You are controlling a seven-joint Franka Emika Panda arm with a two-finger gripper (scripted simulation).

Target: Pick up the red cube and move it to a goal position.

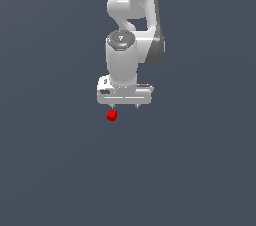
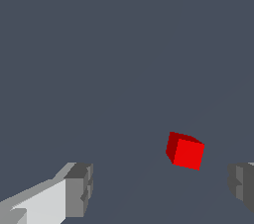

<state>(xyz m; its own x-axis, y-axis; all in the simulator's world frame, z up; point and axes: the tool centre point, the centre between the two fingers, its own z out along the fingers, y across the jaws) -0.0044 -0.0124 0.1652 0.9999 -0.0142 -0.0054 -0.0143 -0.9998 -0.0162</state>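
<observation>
The red cube (image 1: 112, 115) lies on the dark grey floor, below the white gripper (image 1: 125, 106) and under its fingertip on the exterior view's left. The gripper points straight down and is open, with nothing between its fingers. In the wrist view the red cube (image 2: 186, 151) appears turned at a slight angle, closer to one grey finger pad (image 2: 242, 184) than to the other (image 2: 79, 188). It is apart from both. The gripper (image 2: 161, 184) hangs well above the floor.
The white arm (image 1: 131, 15) rises behind the gripper toward the top of the exterior view. All around lies a plain dark grey floor (image 1: 60, 160), and no other object or goal marker shows.
</observation>
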